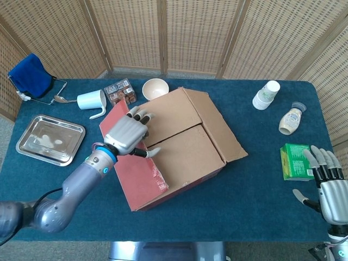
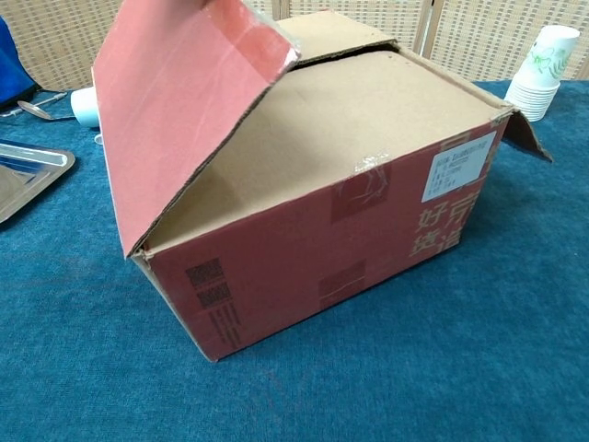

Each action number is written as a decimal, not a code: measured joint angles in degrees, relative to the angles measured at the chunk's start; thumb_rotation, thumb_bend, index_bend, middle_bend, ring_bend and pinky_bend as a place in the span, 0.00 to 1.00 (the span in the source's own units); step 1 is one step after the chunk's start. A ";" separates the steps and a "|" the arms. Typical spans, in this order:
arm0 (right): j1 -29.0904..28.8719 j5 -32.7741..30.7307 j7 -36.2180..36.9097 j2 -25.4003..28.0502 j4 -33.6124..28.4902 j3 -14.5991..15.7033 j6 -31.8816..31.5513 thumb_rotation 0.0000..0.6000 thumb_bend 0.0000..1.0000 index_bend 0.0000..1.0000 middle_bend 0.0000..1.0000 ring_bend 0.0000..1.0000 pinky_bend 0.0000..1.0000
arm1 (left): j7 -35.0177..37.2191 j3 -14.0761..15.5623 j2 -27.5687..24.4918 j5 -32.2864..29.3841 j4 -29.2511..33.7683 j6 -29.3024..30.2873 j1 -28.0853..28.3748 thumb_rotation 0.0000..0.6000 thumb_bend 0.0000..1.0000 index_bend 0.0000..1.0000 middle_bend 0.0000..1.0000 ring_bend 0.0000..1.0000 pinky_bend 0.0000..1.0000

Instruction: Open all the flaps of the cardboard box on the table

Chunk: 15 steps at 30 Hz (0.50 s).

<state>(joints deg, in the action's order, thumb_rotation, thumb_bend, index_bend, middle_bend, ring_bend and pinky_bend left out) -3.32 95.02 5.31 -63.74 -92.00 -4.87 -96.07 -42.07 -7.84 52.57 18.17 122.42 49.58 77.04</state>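
blue cloth table (image 1: 261,190), wicker screens (image 1: 163,32) behind

Far left of frame: steel tray (image 1: 50,140) flat on blue table (image 1: 261,185). Upper left: blue cloth (image 1: 30,74) on wire frame at table edge, spoon (image 1: 63,99) just beside, then white mug (image 1: 91,100) lying on its side, handle toward the viewer. Upper centre: small printed carton (image 1: 119,91) and cream bowl (image 1: 155,88), near each other. Upper right: stack of paper cups (image 1: 266,94), standing upright. Right edge: pale bottle (image 1: 291,118) lying down, green packet (image 1: 295,161) below it.
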 measured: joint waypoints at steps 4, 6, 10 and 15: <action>0.02 0.16 -0.32 -0.08 -0.19 0.10 0.02 1.00 0.07 0.00 0.00 0.00 0.00 | 3.01 -0.19 -5.01 3.47 4.31 -3.01 -1.81 0.23 0.00 0.72 0.09 0.00 0.00; 0.03 0.30 -0.47 -0.11 -0.29 0.14 -0.03 1.00 0.07 0.00 0.00 0.00 0.00 | 4.39 -0.13 -7.96 5.47 6.41 -4.62 -2.82 0.23 0.00 0.72 0.09 0.00 0.00; -0.03 0.66 -0.86 -0.26 -0.40 0.18 -0.07 1.00 0.07 0.00 0.00 0.00 0.00 | 6.10 0.47 -13.03 8.50 9.62 -7.20 -4.44 0.23 0.00 0.71 0.10 0.00 0.00; -0.11 1.16 -1.34 -0.46 -0.58 0.42 0.01 1.00 0.07 0.00 0.00 0.00 0.00 | 9.88 0.69 -18.09 12.84 12.08 -9.84 -7.22 0.23 0.00 0.70 0.10 0.00 0.00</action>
<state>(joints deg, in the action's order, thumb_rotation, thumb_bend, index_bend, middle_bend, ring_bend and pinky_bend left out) -3.43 96.19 3.97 -64.20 -92.58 -4.44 -96.06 -32.19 -7.16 34.49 31.01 134.49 39.74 69.82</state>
